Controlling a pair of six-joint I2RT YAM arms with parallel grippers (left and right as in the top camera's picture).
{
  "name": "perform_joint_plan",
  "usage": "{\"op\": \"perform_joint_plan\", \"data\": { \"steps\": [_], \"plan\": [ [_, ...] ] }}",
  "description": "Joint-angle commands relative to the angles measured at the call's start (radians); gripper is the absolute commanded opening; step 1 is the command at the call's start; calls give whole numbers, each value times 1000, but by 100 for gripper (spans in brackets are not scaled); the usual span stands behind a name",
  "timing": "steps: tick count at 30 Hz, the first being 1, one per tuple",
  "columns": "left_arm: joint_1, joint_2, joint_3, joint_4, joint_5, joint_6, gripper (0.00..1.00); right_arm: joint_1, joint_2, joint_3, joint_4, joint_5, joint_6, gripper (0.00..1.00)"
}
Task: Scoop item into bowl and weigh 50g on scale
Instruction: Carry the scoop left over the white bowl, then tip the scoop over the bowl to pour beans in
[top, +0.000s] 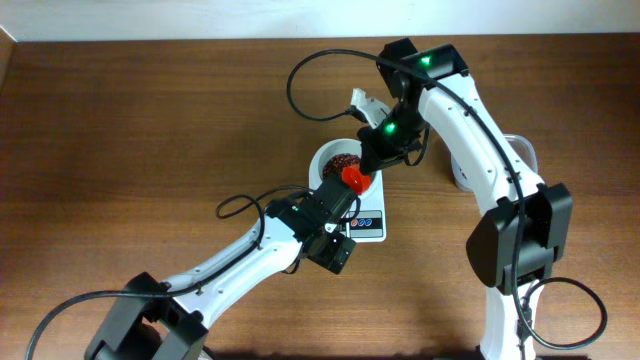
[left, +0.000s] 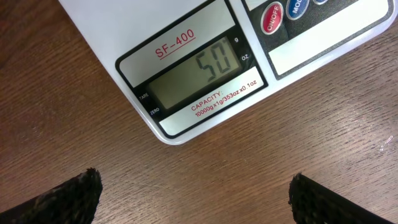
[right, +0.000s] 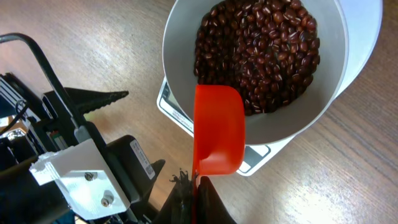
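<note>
The small white bowl (top: 326, 158) stands on the white scale (top: 372, 224) and holds a heap of dark red-brown beans (top: 342, 161). In the right wrist view the beans (right: 261, 50) fill only part of the bowl (right: 180, 37). My right gripper (right: 194, 186) is shut on the handle of an orange scoop (right: 217, 130), whose empty cup hangs over the bowl's near rim; the scoop (top: 355, 178) also shows overhead. My left gripper (left: 196, 199) is open and empty, just in front of the scale's display (left: 196, 71), which reads 50 g.
A clear plastic tub (top: 525, 150) sits at the right, mostly hidden behind my right arm. The white piece seen behind the bowl overhead is my right wrist's camera mount. My left arm's wrist (right: 93, 168) is close beside the scoop and scale. Cables loop over the table.
</note>
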Motion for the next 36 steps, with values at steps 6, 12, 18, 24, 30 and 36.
{"op": "perform_joint_plan", "data": {
  "steps": [6, 12, 18, 24, 30, 36],
  "plan": [
    [-5, 7, -6, -1, -11, 16, 99, 0, 0, -7, 1, 10, -14, 4],
    [-5, 7, -6, -1, -11, 16, 99, 0, 0, -7, -6, 10, -14, 4],
    [-5, 7, -6, 0, -11, 16, 99, -2, 0, -7, -11, 10, -14, 4],
    [-5, 7, -6, 0, -11, 16, 99, -2, 0, -7, 95, 10, -14, 4],
    [-5, 7, -6, -1, -11, 16, 99, 0, 0, -10, 129, 100, -21, 4],
    [-5, 7, -6, -1, -11, 16, 99, 1, 0, -55, 171, 122, -21, 4]
  ]
}}
